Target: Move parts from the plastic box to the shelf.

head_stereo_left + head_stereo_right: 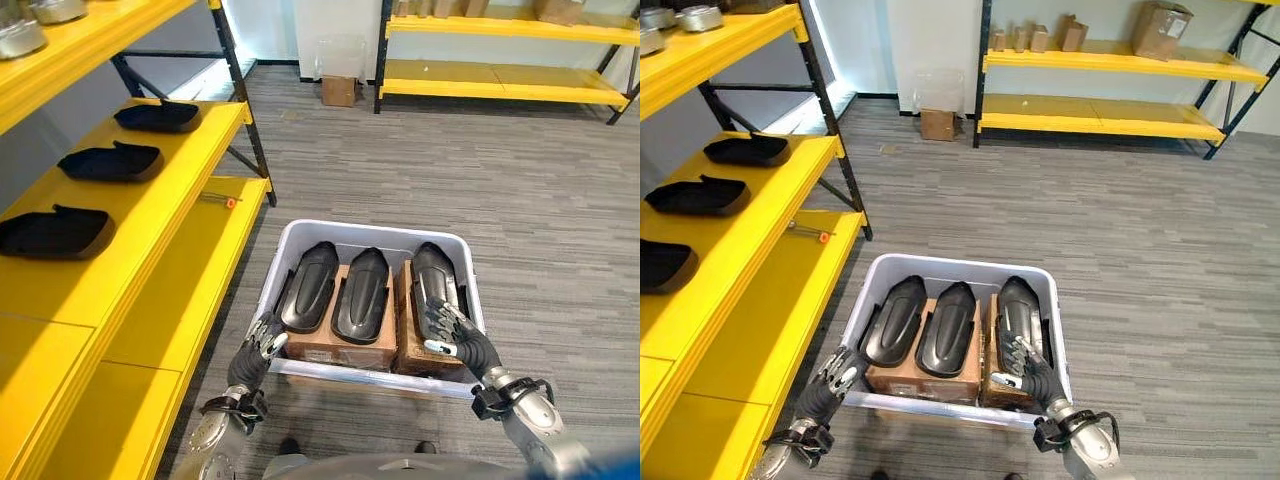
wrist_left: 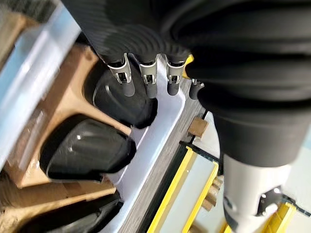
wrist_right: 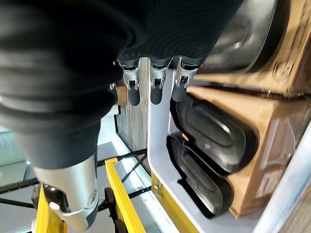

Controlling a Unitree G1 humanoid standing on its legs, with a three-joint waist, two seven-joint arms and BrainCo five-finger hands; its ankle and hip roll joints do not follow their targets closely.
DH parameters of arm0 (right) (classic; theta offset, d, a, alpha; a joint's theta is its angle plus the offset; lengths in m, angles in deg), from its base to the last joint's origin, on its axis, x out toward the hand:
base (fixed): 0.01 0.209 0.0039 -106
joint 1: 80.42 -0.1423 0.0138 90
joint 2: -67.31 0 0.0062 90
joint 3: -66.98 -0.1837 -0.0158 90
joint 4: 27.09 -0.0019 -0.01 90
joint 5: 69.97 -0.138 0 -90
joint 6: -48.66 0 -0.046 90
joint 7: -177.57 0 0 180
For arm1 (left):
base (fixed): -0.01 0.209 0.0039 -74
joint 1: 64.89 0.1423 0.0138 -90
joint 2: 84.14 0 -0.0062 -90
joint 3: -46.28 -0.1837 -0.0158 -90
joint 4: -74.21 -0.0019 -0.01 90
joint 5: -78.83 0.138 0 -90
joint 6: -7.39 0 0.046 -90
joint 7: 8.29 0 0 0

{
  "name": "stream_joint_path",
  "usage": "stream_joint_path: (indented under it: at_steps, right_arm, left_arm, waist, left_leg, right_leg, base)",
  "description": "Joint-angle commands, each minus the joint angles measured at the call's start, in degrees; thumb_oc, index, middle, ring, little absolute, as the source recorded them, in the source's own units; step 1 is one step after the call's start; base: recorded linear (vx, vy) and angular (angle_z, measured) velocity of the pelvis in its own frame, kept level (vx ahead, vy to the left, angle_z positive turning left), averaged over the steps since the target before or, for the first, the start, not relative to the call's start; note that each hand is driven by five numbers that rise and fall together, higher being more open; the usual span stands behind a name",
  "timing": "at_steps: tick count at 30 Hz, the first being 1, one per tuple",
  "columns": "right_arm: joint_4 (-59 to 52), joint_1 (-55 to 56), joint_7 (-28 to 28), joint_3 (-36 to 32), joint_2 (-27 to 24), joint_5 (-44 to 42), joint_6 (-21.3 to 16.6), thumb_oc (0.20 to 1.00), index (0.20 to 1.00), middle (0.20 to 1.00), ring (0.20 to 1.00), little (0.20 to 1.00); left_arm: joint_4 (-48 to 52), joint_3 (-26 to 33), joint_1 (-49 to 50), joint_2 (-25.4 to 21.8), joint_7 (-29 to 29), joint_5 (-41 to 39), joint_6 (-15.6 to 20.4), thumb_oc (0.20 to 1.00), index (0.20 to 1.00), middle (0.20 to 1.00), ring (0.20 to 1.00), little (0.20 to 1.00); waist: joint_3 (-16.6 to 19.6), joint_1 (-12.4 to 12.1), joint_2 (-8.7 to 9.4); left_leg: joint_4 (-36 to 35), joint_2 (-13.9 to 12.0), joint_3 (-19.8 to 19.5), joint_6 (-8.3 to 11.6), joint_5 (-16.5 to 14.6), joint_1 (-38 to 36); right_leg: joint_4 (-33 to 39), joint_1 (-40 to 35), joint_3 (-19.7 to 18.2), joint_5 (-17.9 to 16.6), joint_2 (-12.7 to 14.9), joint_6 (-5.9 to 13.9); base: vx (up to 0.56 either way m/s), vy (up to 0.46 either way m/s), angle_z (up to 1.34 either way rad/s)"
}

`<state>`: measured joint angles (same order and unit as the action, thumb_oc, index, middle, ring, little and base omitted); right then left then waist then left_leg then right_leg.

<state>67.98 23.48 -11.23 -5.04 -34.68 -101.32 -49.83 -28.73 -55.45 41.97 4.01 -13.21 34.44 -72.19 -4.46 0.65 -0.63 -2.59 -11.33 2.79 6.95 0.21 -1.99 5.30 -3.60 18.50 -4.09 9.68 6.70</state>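
Grey ribbed carpet floor (image 1: 480, 190): carries 1 pale grey plastic box (image 1: 462, 247), a small brown cardboard carton (image 1: 338, 91) near the far wall, and 2 yellow steel shelf racks.

Near yellow shelf rack (image 1: 150, 215), at the robot's left: its middle board holds 3 black moulded plastic parts (image 1: 110, 162) in a row, well apart. Lower board (image 1: 215, 250): 1 thin tool with an orange tip (image 1: 222, 200).

Far yellow shelf rack (image 1: 1110, 115): brown cardboard cartons (image 1: 1160, 28) on the upper board.
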Motion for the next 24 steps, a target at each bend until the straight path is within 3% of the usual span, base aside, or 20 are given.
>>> stream_joint_path:
  at_steps: [1, 13, 24]
  right_arm:
    - [-5.35, -1.60, -1.67, -0.12, 0.34, -2.68, -3.69, 1.000, 1.000, 1.000, 1.000, 1.000]
    - [-12.65, -1.17, 1.12, -12.35, -3.45, 0.89, -7.57, 1.000, 1.000, 1.000, 1.000, 1.000]
    - [-4.44, -16.54, 8.83, -10.96, -3.67, 5.06, -10.60, 1.000, 1.000, 1.000, 1.000, 1.000]
  left_arm:
    - [1.85, 1.91, -2.65, -3.30, -1.56, -1.00, 2.54, 1.000, 1.000, 1.000, 1.000, 1.000]
    - [10.31, 6.91, 0.02, -4.27, -3.01, -0.75, 3.56, 1.000, 1.000, 1.000, 1.000, 1.000]
    - [18.95, 5.11, -7.53, -6.01, -2.57, -4.81, 6.75, 1.000, 1.000, 1.000, 1.000, 1.000]
  waist:
    - [1.33, -0.55, 1.96]
    - [-0.55, 0.45, 0.64]
    - [-6.35, 0.12, 0.09]
  left_leg:
    - [2.33, -0.69, 0.73, -1.14, 0.37, 1.18]
    - [-0.03, -0.80, 2.51, -0.85, 1.26, 2.19]
    - [0.95, -0.26, 3.86, -0.89, 2.08, 7.18]
  right_leg:
    - [-8.95, 2.27, -3.50, 1.91, 6.79, 2.68]
    - [-7.35, 4.93, -5.17, 1.10, 6.72, 3.24]
    - [-7.35, 12.24, -8.53, -1.63, 7.75, 3.66]
  base:
    - [0.04, -0.064, -0.01]
    - [-0.01, 0.002, -0.03]
    - [-0.12, 0.017, -0.11]
